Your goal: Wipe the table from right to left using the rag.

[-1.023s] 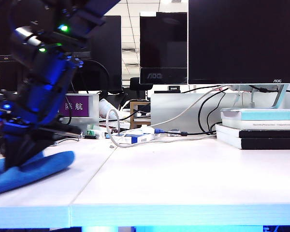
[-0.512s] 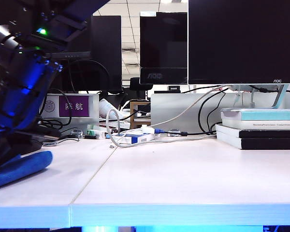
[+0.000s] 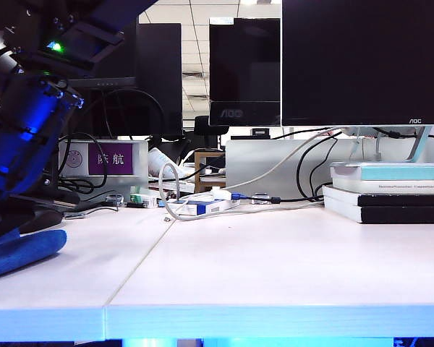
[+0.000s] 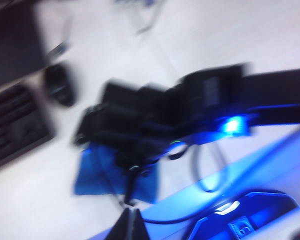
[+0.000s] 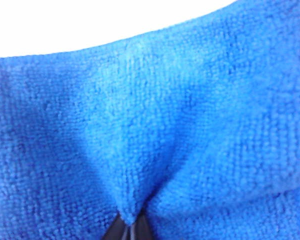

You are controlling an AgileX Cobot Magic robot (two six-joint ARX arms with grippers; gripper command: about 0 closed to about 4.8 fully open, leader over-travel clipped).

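The blue rag (image 3: 22, 253) lies on the white table (image 3: 275, 267) at the far left of the exterior view, partly cut off by the frame edge. My right gripper (image 3: 13, 223) has reached across and presses down on it. In the right wrist view the rag (image 5: 140, 115) fills the picture, and the right gripper (image 5: 130, 226) is shut on a pinched fold of it. The blurred left wrist view looks down on the right arm (image 4: 155, 115) over the rag (image 4: 92, 177). My left gripper (image 4: 131, 219) hangs above, shut and holding nothing.
Monitors line the back of the desk. A stack of books (image 3: 387, 191) lies at the right, white cables (image 3: 202, 202) in the middle and a purple-labelled box (image 3: 108, 159) at the back left. A keyboard (image 4: 15, 125) and a black mouse (image 4: 60, 85) lie beside the rag.
The right gripper has dragged the rag leftward across the table; less of the rag shows at the exterior view's left edge now.
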